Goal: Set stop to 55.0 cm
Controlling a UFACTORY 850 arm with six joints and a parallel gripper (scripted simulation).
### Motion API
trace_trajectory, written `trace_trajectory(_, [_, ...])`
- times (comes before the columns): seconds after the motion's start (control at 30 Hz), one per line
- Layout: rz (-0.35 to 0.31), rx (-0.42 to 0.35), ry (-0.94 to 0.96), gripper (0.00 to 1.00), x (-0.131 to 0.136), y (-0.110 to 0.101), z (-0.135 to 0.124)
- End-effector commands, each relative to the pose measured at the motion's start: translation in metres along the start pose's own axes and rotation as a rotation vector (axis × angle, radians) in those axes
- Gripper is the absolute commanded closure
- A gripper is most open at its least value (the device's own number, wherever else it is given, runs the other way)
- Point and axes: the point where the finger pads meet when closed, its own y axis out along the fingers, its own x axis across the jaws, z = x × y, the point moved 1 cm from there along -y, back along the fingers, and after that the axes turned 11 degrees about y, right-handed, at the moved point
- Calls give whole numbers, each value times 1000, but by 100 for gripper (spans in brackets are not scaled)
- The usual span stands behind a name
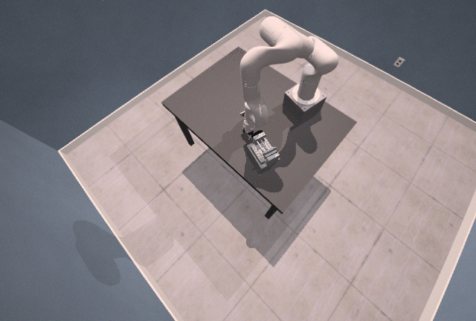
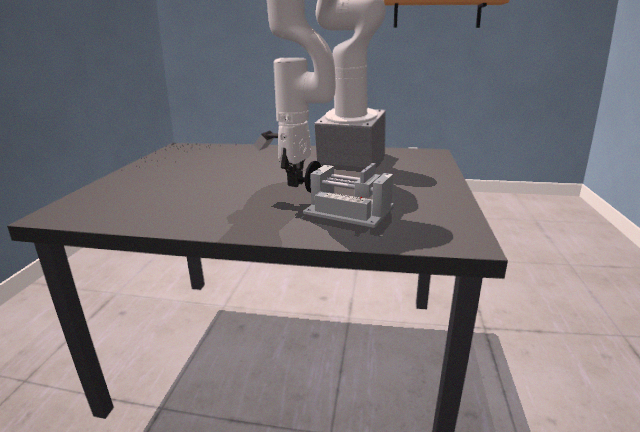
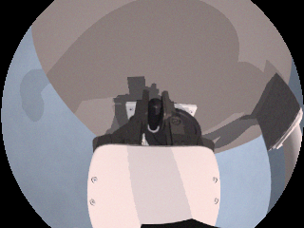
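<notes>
A small grey stop fixture (image 2: 348, 197) with rails and two end blocks sits on the dark table; it also shows in the overhead view (image 1: 262, 150). Its black handwheel (image 2: 309, 175) is on the left end. My gripper (image 2: 294, 177) hangs straight down at that end and is shut on the handwheel's crank handle. In the overhead view the gripper (image 1: 248, 132) sits at the fixture's far end. In the wrist view the dark fingers close on a small dark part; the scale and the stop's position are too small to read.
The arm's grey base block (image 2: 350, 139) stands on the table just behind the fixture. The table's front edge (image 2: 258, 254) is a short way in front. A wooden shelf (image 2: 444, 2) hangs on the back wall.
</notes>
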Motion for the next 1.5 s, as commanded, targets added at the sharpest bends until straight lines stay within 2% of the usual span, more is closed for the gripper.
trace_trajectory(0.0, [0, 0, 0, 94, 0, -6, 0])
trace_trajectory(1.47, [0, 0, 0, 94, 16, -29, 3])
